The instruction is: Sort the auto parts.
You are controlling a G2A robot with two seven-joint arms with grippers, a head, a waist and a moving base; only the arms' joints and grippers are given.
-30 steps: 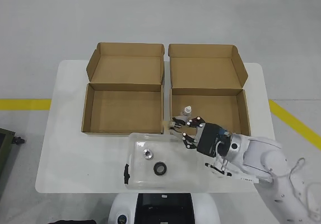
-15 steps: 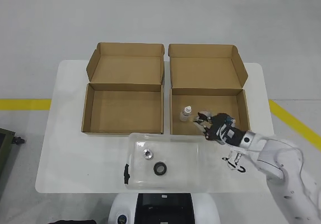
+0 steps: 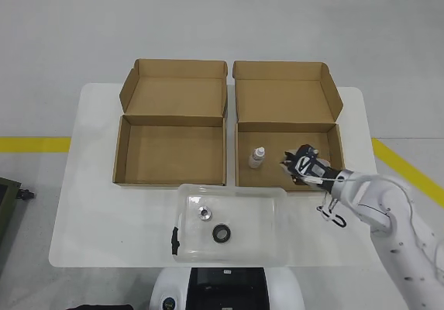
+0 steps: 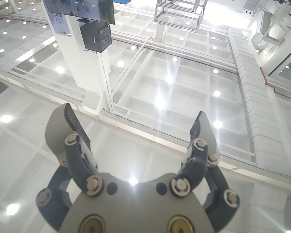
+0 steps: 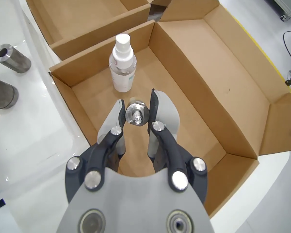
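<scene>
1. Right claw (image 5: 137, 107) is clamped on a small silver metal part (image 5: 135, 117), a round flanged piece with a stub in the centre. Its pads pinch the part from both sides.
2. Claw and part are at the right cardboard box (image 3: 318, 143), over its floor. Can't tell whether the part touches the floor.
3. Spray bottle (image 5: 122, 66) stands upright in the same box, near the claw, on the side toward the other box.
4. Left cardboard box (image 3: 170, 151) sits just beside the right one, lid flap folded back.
5. Clear plastic tray (image 3: 264, 232) sits at the front of the white worktop (image 3: 90, 194). It holds 2 parts, a silver sleeve (image 3: 203, 212) and a dark ring (image 3: 222, 232), near each other but apart.
6. Left claw (image 4: 134, 113) is spread wide with nothing in it, pointing up at the ceiling.
</scene>
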